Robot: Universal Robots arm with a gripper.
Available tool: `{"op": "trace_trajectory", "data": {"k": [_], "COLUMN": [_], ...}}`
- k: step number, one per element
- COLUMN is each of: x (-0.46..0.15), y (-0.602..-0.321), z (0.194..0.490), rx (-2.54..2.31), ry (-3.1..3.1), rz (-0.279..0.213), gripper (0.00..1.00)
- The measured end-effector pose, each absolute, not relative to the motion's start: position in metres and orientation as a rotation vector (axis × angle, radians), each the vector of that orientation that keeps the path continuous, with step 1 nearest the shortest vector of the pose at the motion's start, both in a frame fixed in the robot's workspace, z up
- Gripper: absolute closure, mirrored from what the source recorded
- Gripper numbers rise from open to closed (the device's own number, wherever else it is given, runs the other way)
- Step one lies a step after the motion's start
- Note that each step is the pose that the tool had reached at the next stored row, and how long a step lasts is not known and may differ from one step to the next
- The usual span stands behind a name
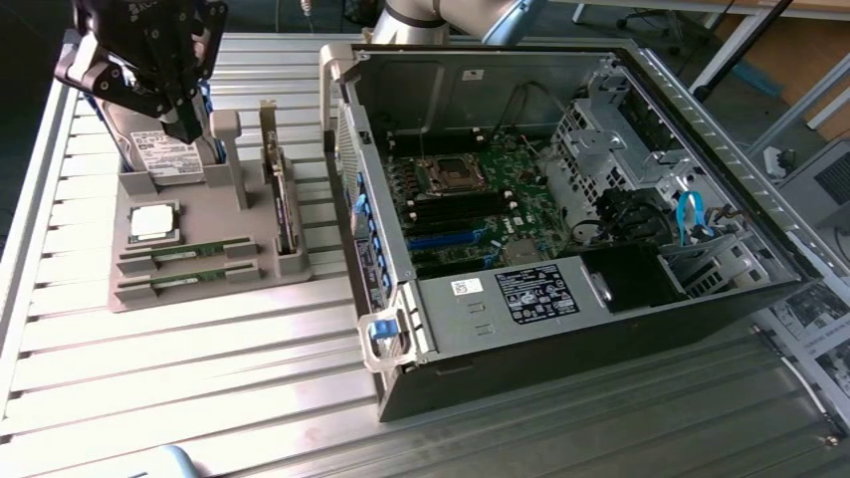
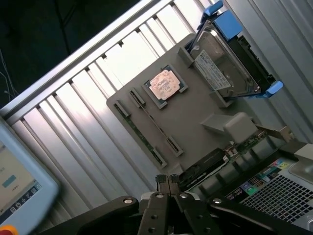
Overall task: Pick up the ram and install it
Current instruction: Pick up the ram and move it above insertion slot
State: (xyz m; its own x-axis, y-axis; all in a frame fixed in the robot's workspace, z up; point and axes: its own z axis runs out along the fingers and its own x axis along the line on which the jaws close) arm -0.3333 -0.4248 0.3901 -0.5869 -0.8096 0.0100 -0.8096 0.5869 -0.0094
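Two ram sticks lie side by side in slots of a grey holder tray (image 1: 199,299): one ram stick (image 1: 186,251) (image 2: 155,125) nearer the silver processor chip, the other ram stick (image 1: 186,282) (image 2: 139,133) nearer the tray's front edge. Both are narrow green strips held at their ends. My gripper (image 1: 189,131) (image 2: 167,179) hangs above the tray's far end, over the hard drive, well clear of both sticks. Its fingertips are pressed together with nothing between them.
The tray also holds a silver processor chip (image 1: 151,221) (image 2: 165,84), a hard drive (image 1: 166,154) (image 2: 222,66) in blue rails and an upright expansion card (image 1: 279,204). On the exterior view's right lies an open computer case (image 1: 691,299), its motherboard (image 1: 465,209) showing black and blue memory slots.
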Motion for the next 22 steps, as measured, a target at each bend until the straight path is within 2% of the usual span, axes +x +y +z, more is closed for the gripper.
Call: {"op": "trace_trajectory", "data": {"k": [22], "x": [-0.3333], "y": [-0.4248], "z": [0.3901], "rx": [1.671], "ry": [-2.651], "rz": [0.036], "gripper": [0.89]}}
